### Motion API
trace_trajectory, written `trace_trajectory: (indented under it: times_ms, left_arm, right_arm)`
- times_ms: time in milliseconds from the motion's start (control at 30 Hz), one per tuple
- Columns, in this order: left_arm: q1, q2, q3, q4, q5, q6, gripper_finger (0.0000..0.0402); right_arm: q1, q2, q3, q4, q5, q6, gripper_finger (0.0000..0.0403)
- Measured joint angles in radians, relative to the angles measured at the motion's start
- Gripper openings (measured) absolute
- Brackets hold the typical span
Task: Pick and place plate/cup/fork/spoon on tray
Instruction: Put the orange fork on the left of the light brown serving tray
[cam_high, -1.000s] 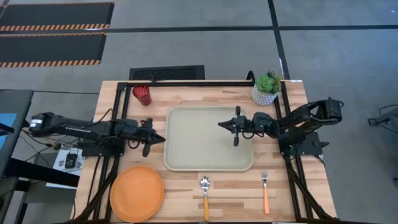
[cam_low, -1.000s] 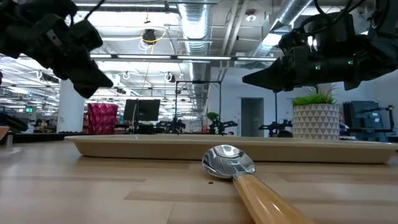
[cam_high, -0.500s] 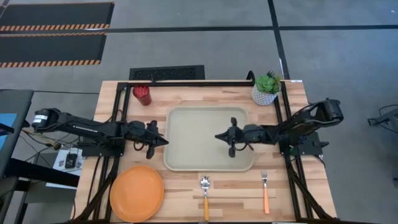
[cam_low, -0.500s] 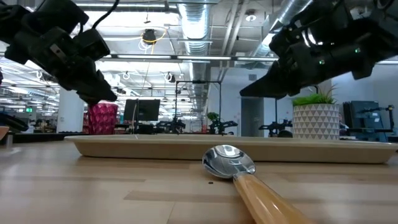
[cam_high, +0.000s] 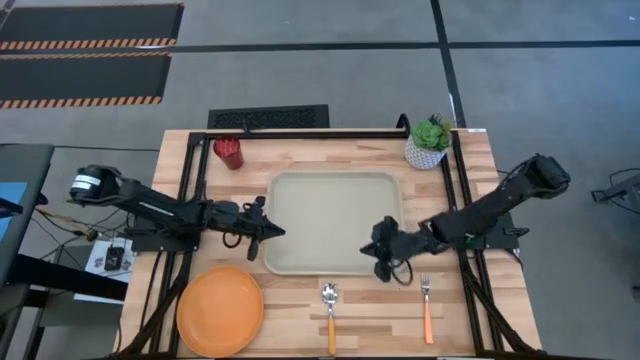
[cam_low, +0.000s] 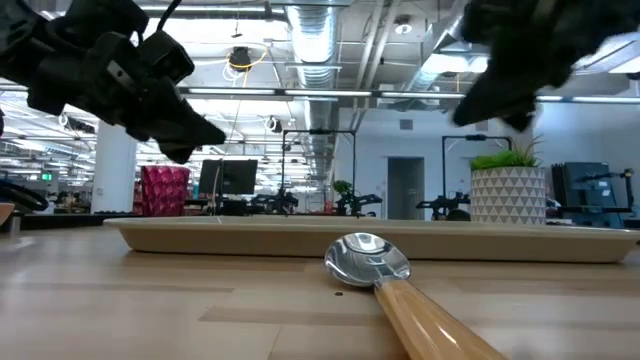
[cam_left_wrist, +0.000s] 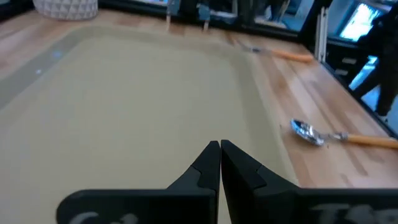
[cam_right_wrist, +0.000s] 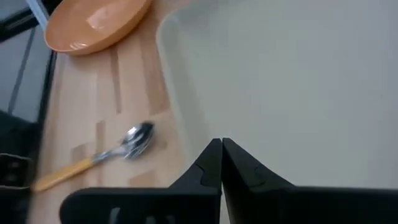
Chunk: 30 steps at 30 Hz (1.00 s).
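The beige tray (cam_high: 335, 190) lies at the table's middle. The orange plate (cam_high: 220, 310) lies at the near left. The spoon (cam_high: 330, 302) and the fork (cam_high: 426, 305) lie near the front edge, handles toward the near edge. The dark red cup (cam_high: 229, 152) stands at the far left. My left gripper (cam_high: 279, 235) is shut and empty above the tray's left rim (cam_left_wrist: 261, 124). My right gripper (cam_high: 377, 250) is shut and empty above the tray's near right corner; its wrist view shows the spoon (cam_right_wrist: 134, 142) and the plate (cam_right_wrist: 93, 22) beyond it.
A white pot with a green plant (cam_high: 428, 142) stands at the far right, beyond the tray. Black frame rails run along the table's left, right and far sides. Bare wood lies between the tray's near rim (cam_low: 370, 240) and the spoon's bowl (cam_low: 368, 260).
My right gripper has gone from above the tray's middle toward the table's near edge, to above the tray's near right corner. My left gripper has gone a little toward the table's right and near edges, to above the tray's left rim. Both have stayed shut.
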Motion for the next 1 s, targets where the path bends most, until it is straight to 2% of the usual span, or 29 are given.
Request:
trace_trajectory:
  times_ms: [133,300,500,633,767,867,1000]
  left_arm:
    - [0.000,0.110,0.000,0.151,0.001,-0.005,0.0000]
    - [0.000,0.211,0.000,0.295,0.001,-0.021,0.0000]
    - [0.000,0.244,0.000,0.374,0.000,-0.028,0.0000]
    - [0.000,0.245,0.000,0.370,0.008,-0.043,0.0000]
    - [0.000,0.245,0.000,0.369,0.010,-0.044,0.0000]
    - [0.000,0.245,0.000,0.368,0.010,-0.045,0.0000]
    - [-0.001,0.245,0.000,0.364,0.017,-0.049,0.0000]
  right_arm:
    - [0.127,0.017,0.050,-0.192,0.074,0.303,0.0037]
    - [0.252,0.078,0.126,-0.427,0.059,0.703,0.0064]
    - [0.369,0.152,0.212,-0.648,-0.144,1.153,0.0117]
    - [0.439,0.201,0.218,-0.670,-0.273,1.411,0.0156]
    - [0.500,0.259,0.218,-0.674,-0.317,1.576,0.0181]
    - [0.512,0.294,0.218,-0.684,-0.367,1.597,0.0183]
    - [0.508,0.339,0.218,-0.704,-0.372,1.599,0.0166]
